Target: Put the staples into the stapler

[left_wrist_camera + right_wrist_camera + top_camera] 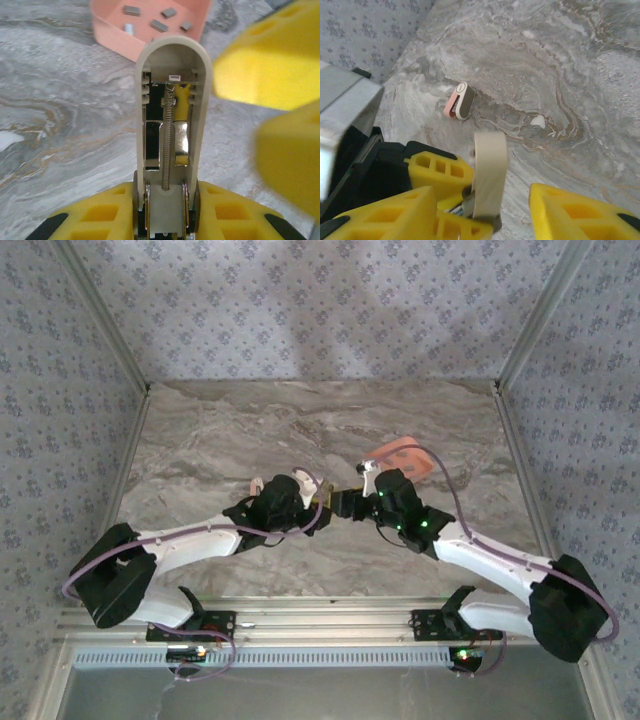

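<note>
Left wrist: gripper clamps stapler (opened); staples beyond

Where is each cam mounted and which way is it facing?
Top external: above, behind the bases, looking down on the table; left arm and right arm meet mid-table.
Left wrist: looks along the opened stapler toward the pink tray of staples; left gripper clamps the stapler.
Right wrist: looks down across the table toward the wall; right gripper open, stapler lid ahead.
Shared: both wrist views show the stapler and the other gripper.
</note>
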You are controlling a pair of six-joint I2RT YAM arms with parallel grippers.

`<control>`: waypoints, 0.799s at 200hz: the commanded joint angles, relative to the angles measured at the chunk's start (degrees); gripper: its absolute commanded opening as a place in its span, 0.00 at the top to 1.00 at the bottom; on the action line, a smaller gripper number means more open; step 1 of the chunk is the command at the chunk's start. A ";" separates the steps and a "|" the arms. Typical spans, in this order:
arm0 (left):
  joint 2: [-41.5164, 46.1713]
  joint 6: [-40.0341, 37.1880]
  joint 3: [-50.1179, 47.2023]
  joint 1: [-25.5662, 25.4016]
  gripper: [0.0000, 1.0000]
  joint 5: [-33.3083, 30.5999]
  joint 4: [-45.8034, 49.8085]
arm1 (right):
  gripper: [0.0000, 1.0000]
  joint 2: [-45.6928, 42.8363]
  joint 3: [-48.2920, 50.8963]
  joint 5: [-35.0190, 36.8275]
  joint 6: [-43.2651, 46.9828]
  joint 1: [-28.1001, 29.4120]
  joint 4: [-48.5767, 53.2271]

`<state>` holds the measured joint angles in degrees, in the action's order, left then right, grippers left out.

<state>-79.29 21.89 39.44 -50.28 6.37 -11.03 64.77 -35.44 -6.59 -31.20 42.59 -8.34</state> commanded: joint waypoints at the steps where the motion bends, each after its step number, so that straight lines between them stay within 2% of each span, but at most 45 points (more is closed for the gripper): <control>1: -0.32 8.48 1.99 -0.22 0.84 -9.07 3.45 | 0.39 -5.21 2.43 4.99 -0.33 -0.82 2.03; 43: -5.51 21.57 6.78 -0.92 0.87 -19.34 14.30 | 0.37 -12.89 4.92 10.53 -1.75 -3.99 11.26; 76: -9.74 24.75 9.84 -3.14 0.87 -24.23 18.51 | 0.38 -15.33 6.81 11.76 -2.99 -5.79 13.57; 107: -12.40 27.22 11.79 -3.38 0.86 -25.15 21.02 | 0.38 -15.24 7.76 11.45 -3.87 -6.19 12.29; 160: -15.52 26.30 13.94 -3.34 0.85 -25.56 22.69 | 0.38 -15.15 8.38 11.41 -3.87 -6.47 12.18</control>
<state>-93.51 47.29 51.20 -53.49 -17.63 9.39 50.13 -27.88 3.73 -34.09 36.49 3.27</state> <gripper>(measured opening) 0.260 0.621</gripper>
